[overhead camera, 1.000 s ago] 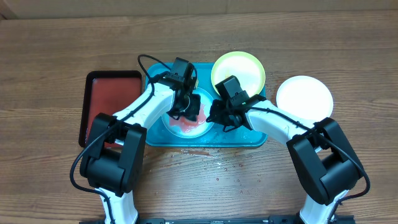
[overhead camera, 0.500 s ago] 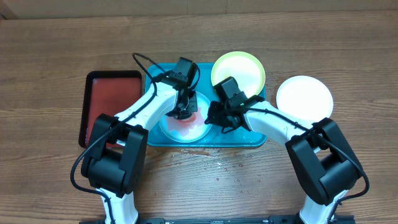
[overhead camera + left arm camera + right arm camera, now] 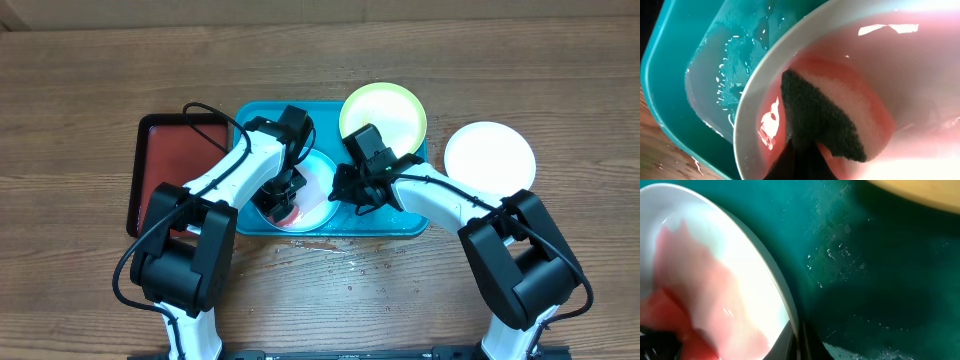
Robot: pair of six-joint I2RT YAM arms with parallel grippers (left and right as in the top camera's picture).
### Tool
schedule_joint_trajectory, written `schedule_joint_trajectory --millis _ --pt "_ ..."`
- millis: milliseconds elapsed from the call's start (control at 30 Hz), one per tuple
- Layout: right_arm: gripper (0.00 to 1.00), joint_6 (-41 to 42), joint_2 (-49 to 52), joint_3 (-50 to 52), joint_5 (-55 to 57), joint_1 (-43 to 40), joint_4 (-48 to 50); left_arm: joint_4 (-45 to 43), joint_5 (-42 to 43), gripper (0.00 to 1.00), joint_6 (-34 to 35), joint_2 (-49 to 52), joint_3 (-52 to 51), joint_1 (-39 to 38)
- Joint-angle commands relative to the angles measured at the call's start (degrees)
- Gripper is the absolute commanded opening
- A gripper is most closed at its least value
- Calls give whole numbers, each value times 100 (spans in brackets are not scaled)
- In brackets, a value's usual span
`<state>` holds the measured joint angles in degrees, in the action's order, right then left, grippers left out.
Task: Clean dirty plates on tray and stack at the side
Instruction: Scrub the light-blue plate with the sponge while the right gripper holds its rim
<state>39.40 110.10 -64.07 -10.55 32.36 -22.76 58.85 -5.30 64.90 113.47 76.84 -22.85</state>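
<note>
— How many plates do you count?

— Three, all round and plastic. The light blue rimmed plate [image 3: 320,172] lies in the left half of the large rectangular turquoise plastic tray [image 3: 390,222], with pink-red smears across its near part. The yellow-green rimmed plate [image 3: 385,115] sits at the tray's far right corner and overlaps the far edge. The plain white plate [image 3: 489,155] rests on the brown wooden table [image 3: 80,80], to the right of the tray and apart from it.

— And trays?

— Two. The turquoise plastic tray is in the middle, wet with droplets. A smaller dark red tray [image 3: 172,150] with a black rim lies just beside it on the left.

— What are the two grippers doing?

— The left gripper [image 3: 283,197] is over the near left part of the light blue rimmed plate. Its fingers pinch a single red-pink sponge with a dark green scouring side, which lies flat against the inside of the plate in pink foam.

— And the other?

— The right gripper [image 3: 347,190] is at the right edge of the same plate. In its wrist view, dark fingers show on either side of the rim, closed on it.

— Is that plate flat or tipped?

— I cannot tell.

— Anything else?

— A few wet spots on the table near the tray's near edge.
</note>
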Motion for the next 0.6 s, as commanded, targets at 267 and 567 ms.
schedule_joint_trajectory --millis 267,567 --pt "4 90 92 -17 146 -50 -44 -1825 352 4 -3462 79 -129 -24" --pt "4 90 92 -17 146 -50 -50 -2780 656 4 -6054 79 -131 -90"
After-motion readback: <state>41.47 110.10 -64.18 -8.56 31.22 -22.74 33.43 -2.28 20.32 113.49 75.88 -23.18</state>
